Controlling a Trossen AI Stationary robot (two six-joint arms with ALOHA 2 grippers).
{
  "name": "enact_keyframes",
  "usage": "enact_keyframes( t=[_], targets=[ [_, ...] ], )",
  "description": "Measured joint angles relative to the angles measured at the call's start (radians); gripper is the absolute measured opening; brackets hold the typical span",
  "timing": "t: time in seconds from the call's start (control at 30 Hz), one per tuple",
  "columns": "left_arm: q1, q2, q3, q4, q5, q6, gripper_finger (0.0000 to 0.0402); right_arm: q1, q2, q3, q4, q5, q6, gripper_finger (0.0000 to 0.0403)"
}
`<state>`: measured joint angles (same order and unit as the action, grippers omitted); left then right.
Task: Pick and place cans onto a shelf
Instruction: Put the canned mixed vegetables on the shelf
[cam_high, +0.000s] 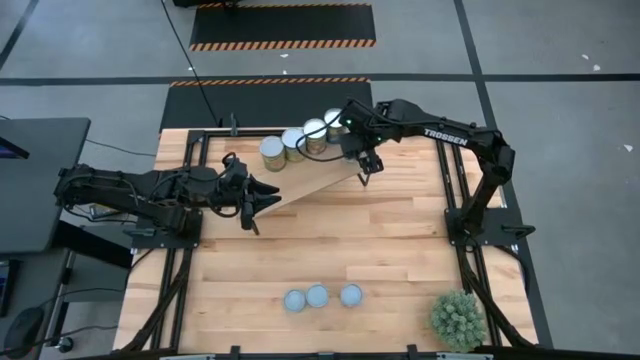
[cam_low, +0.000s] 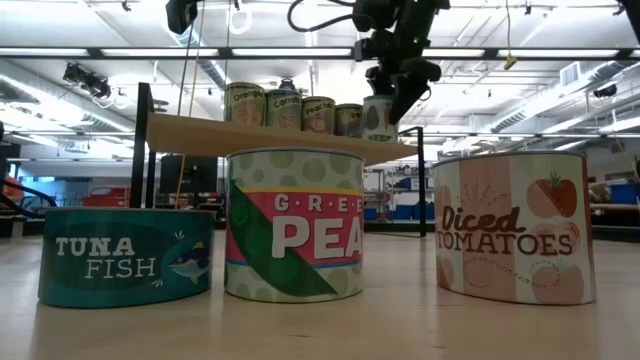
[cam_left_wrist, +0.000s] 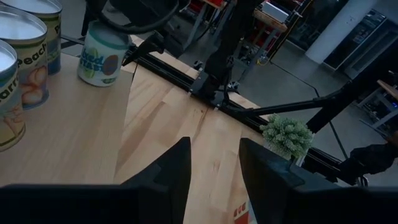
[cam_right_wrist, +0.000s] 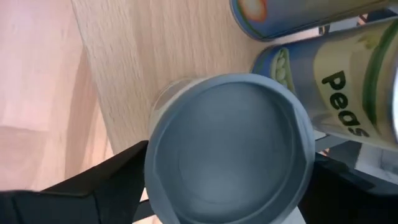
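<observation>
Up top, the shelf carries a row of cans along its far edge. Three more cans stand near the table's front. Over the row's right end, the right gripper straddles a can, fingers wide. Left of the shelf, the left gripper waits partly open, empty.

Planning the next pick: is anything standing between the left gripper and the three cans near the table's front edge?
Nothing visible does. Only bare tabletop lies between the left gripper, open beside the shelf, and the three cans. The plant stands off in the front right corner; the right gripper is up at the shelf.
</observation>
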<state>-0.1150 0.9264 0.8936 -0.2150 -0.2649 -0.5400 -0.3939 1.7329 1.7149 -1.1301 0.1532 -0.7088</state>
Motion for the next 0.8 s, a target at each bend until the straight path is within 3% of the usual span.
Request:
enact_keyframes(
  t=[0.33,0.8],
  targets=[
    [0.0,0.0,0.0,0.0,0.04,-0.002,0.0141,0.036,0.0,0.0,0.011,-0.013,-0.078,0.0357],
    [0.0,0.0,0.0,0.0,0.061,-0.017,0.0141,0.045,0.0,0.0,0.043,0.025,-0.062,0.0365]
  ],
)
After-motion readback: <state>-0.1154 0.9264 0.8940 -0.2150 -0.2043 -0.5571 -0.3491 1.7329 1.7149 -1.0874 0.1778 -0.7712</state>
